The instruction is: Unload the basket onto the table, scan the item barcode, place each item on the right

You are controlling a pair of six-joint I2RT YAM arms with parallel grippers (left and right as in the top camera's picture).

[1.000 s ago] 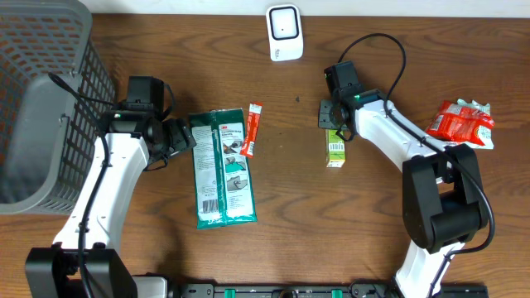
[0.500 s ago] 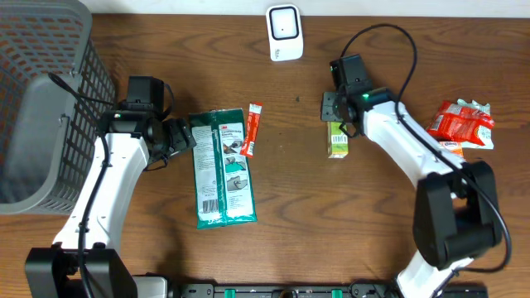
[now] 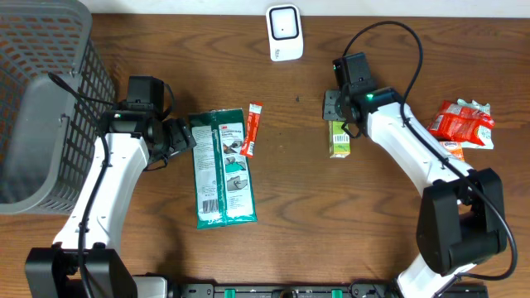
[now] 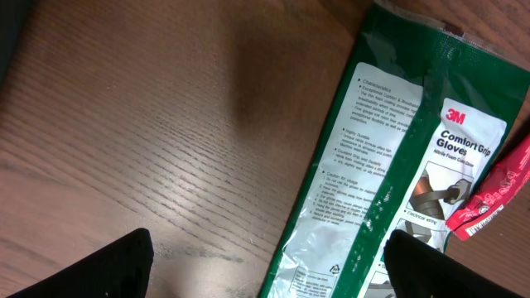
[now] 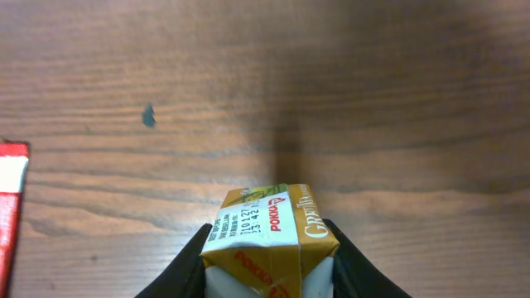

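Note:
In the overhead view, a small green-and-gold Pokka green tea carton [image 3: 339, 139] sits right of centre, with my right gripper [image 3: 337, 117] shut on its far end. The right wrist view shows the carton [image 5: 269, 228] squeezed between both black fingers [image 5: 187, 269], its printed date end facing the camera; no barcode shows. It is held clear of the wood. The white scanner [image 3: 283, 31] stands at the far edge, up and to the left of the carton. My left gripper [image 3: 184, 135] is open at the left edge of a green 3M gloves pack [image 3: 222, 170], holding nothing.
A red sachet [image 3: 252, 130] lies beside the gloves pack [image 4: 389, 165]. A grey mesh basket [image 3: 41, 99] fills the far left. Red snack bags [image 3: 461, 124] lie at the right edge. A small dark mark [image 5: 148, 116] dots the wood ahead of the carton.
My right arm has swung its elbow rightward and carried the carton slightly up, turning it from tilted to straight. The left arm has not moved.

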